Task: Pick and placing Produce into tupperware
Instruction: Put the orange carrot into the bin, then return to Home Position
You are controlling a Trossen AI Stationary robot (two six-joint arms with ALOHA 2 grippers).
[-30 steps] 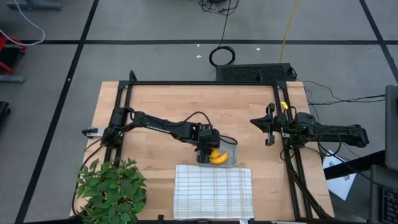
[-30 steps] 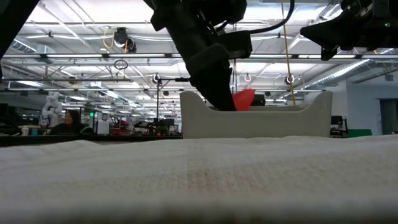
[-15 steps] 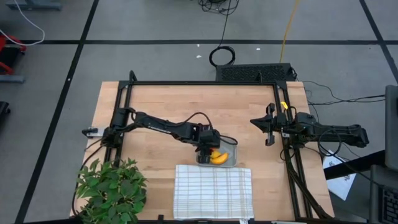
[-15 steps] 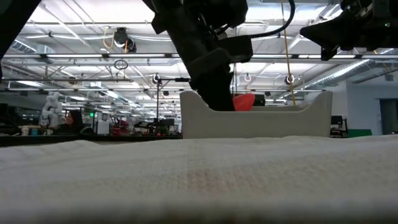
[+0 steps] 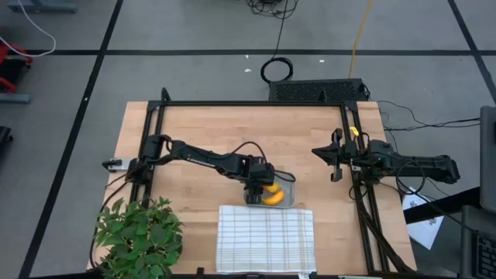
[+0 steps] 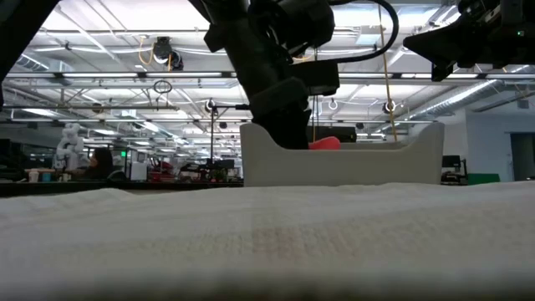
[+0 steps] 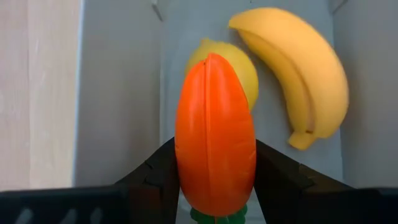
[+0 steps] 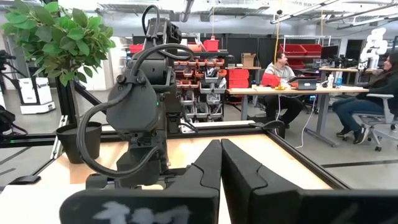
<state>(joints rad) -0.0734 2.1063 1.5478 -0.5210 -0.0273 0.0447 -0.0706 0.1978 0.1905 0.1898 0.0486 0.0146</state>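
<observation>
Workshop floor with dark tape lines surrounds a wooden table, seen from above; shelving, desks and seated people show in the room beyond. On the near side of the table lie a white checked cloth and, at the left corner, a leafy green plant. The left arm reaches across the table to the tupperware, a shallow grey container just beyond the cloth's far edge. The right arm waits well apart at the right side of the table, its right gripper clenched with nothing between the fingers.

The left gripper is over the tupperware and grasps the carrot, one finger on each flank, green top toward the wrist and tip pointing forward. Inside the container the banana lies along one side, with the lemon beside it; the carrot's tip overlaps the lemon in the wrist view, so whether they touch cannot be told. In the low view the carrot shows just above the container's rim.

Judged risks: released here, the carrot may land on the rounded lemon and roll, or tip over the shallow wall. Opening fingers may also nudge the light container along the table.
</observation>
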